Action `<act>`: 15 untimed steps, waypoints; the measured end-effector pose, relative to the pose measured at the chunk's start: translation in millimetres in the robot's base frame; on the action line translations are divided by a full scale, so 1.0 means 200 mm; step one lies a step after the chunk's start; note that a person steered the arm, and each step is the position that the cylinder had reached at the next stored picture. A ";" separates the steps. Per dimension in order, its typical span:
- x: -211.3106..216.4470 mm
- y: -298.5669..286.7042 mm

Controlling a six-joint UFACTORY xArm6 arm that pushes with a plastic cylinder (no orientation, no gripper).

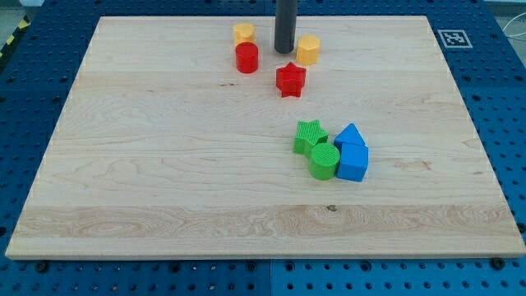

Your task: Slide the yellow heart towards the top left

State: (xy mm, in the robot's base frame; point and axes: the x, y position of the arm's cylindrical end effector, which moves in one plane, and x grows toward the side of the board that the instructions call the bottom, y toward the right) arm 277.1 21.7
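The yellow heart (243,34) lies near the view's top edge of the wooden board (148,164), just above a red cylinder (246,58). My tip (285,52) rests on the board to the right of the heart, with a gap between them. It stands between the heart and a yellow pentagon-like block (308,50), which lies close on its right. A red star (290,80) lies just below my tip. The rod's upper part runs out of the view's top.
A cluster sits right of centre: a green star (310,136), a green cylinder (324,161), a blue triangle (350,136) and a blue cube (353,163), all touching or nearly so. The board's top edge is close above the heart.
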 end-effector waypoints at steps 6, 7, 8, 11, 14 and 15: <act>-0.23 -0.69; -0.28 -0.55; -0.36 -0.48; -0.37 -0.76; -0.37 -0.90; -0.37 -0.75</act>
State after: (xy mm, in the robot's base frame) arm 202.7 -127.7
